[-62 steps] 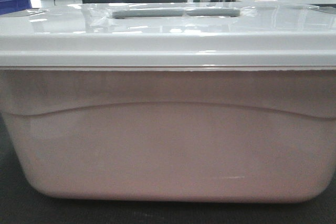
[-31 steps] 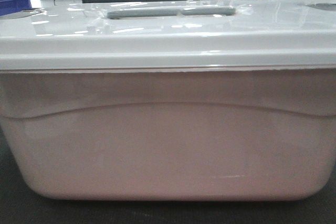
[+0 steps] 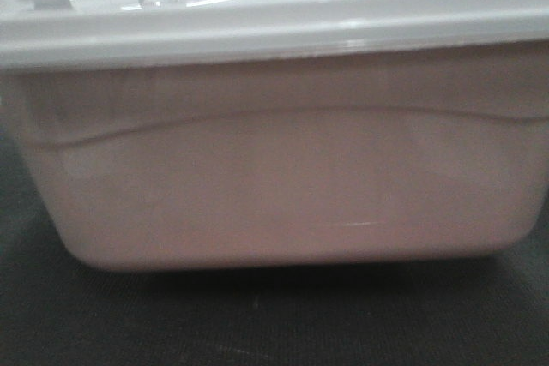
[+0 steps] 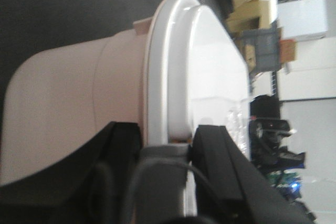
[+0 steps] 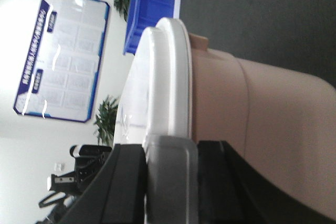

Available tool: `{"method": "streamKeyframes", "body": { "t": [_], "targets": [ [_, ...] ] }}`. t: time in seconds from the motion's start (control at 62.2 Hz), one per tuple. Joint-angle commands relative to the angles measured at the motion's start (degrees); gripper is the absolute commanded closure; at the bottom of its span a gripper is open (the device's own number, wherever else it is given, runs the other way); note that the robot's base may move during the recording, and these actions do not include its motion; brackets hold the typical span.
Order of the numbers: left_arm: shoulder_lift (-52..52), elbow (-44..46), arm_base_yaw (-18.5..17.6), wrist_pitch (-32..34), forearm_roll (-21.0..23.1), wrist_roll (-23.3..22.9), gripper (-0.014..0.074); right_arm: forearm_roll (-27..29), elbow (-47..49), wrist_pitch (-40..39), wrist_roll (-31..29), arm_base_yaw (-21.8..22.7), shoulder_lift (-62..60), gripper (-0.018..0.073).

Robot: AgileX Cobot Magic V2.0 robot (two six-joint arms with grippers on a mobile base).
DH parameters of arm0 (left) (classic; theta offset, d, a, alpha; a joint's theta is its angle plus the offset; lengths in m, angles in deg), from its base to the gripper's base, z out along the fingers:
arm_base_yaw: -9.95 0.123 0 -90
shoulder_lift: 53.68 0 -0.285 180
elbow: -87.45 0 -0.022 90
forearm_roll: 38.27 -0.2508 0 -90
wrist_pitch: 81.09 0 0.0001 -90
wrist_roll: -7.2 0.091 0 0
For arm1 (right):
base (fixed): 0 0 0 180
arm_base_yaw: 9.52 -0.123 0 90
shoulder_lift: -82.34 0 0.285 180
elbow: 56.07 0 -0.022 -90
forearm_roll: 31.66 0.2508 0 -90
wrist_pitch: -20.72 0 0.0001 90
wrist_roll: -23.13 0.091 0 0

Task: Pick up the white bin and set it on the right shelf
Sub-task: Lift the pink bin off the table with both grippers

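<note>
Large milky pinkish-white plastic bin (image 3: 274,186) w/ glossy pale grey lid (image 3: 257,27) tilted, right end higher, over dark surface (image 3: 257,323); left gripper (image 4: 167,132) & right gripper (image 5: 170,145) each pinched tight on lid rim.

The wall poster (image 5: 62,56) carries print too blurred to read.

The white bin (image 3: 274,177) overruns both sides of the blurred front view; shadow hides whether its base perhaps clears the desk (image 3: 257,323). The left hand (image 4: 165,141) and right hand (image 5: 170,151) are cut off below.
</note>
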Motion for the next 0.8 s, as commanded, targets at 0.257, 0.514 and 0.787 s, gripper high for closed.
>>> {"method": "streamKeyframes", "body": {
  "t": [0.257, 0.514, 0.787],
  "targets": [
    [-1.4, 2.2, -6.5, -10.9, 15.7, 0.2, 0.0722, 9.8, 1.5, 11.6, 0.0, -1.2, -1.4, 0.0456],
    [-1.4, 8.2, -9.6, -10.9, 18.2, -0.3, 0.0722, 9.8, 1.7, 11.6, 0.1, -4.6, -1.5, 0.0492],
    [-1.4, 11.5, -10.2, -8.4, 18.9, -1.2, 0.0722, 9.8, 8.5, 10.7, 3.6, -4.6, -5.4, 0.0492]
  ]
}}
